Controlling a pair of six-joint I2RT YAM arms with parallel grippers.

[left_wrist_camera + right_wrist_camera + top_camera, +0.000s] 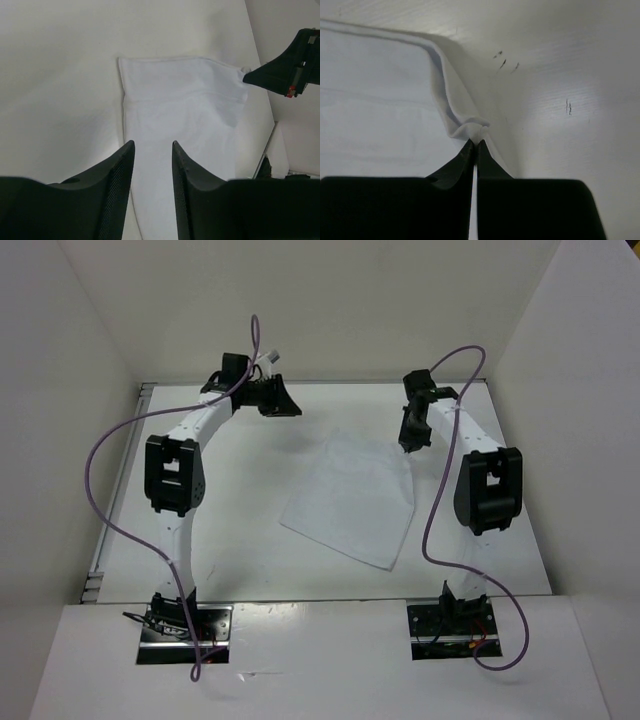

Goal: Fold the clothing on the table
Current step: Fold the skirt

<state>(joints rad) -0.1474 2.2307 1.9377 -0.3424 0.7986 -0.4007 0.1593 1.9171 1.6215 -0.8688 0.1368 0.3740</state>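
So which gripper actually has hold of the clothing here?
The right gripper: its jaws are shut on a bunched corner of the clothing. The left gripper stands open, gripping nothing.

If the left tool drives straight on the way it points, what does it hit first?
The left tool would likely meet the clothing lying on the table; depth unclear.

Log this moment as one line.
left gripper: open, empty | right gripper: shut on clothing corner | clothing: lying on table
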